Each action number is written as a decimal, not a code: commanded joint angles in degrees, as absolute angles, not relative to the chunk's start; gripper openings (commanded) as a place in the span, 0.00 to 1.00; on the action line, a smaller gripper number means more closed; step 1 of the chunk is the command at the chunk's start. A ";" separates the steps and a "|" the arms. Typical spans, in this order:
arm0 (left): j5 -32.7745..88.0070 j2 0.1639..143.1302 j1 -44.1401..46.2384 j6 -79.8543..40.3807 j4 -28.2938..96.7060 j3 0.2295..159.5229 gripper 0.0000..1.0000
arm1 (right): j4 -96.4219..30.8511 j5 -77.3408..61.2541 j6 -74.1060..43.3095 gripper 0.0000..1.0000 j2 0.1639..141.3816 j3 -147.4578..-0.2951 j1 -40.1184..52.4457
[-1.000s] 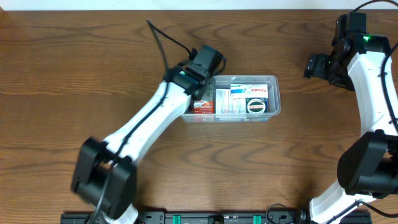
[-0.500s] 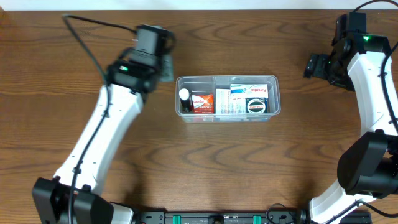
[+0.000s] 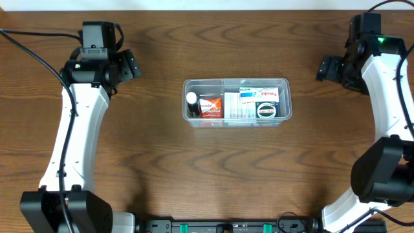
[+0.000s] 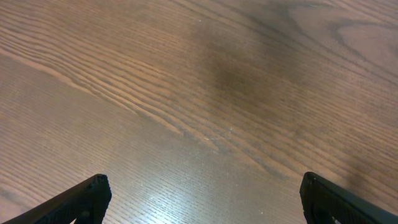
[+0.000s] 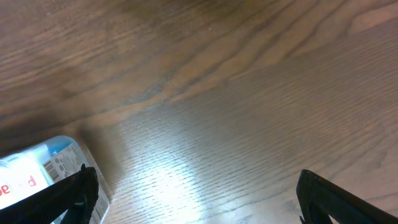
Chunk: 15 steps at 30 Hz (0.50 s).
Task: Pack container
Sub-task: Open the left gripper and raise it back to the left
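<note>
Clear plastic in the middle of the wooden table [image 3: 194,175]: the container [image 3: 207,81], with its long axis running left to right and one short end toward each arm. Holds a small dark bottle [image 3: 192,103] at the left end, then a red packet [image 3: 210,107], white and blue boxes [image 3: 249,96], and a round tin [image 3: 267,110] near the right end. Looks close to full, judging from the overhead view. No loose packet to see anywhere on the wood, and no lid either.

Left gripper [image 3: 134,65]: jaws spread wide, nothing between them, only bare wood below in the wrist view. Hangs well apart from the container, off its left end and a little farther back on the table. So, from this pincer, the container to the right and slightly toward the robot.

Right gripper [image 3: 321,69]: spread fully as well, and empty. Hangs off the right end of the container, also a little farther back, but clearly nearer than the left one. Shows one rounded corner of the container at the lower left edge of its wrist view.

Probably a matter for the right arm, if anything more has to go in or be adjusted: a short reach to the left along the long axis. For the left arm, a longer way across bare wood.
</note>
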State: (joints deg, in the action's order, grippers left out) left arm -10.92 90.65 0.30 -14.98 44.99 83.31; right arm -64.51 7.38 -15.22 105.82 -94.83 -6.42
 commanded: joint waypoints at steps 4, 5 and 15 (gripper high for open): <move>-11.38 90.21 0.19 -14.70 42.50 84.27 0.98 | -64.51 7.94 -14.50 0.99 105.71 -95.44 -6.57; -11.16 90.21 0.19 -14.68 42.15 84.27 0.98 | -64.51 7.94 -14.50 0.99 105.71 -95.46 -6.57; -10.98 84.58 0.19 -14.66 43.40 84.27 0.98 | -60.95 7.51 -14.48 0.99 105.32 -95.57 -6.57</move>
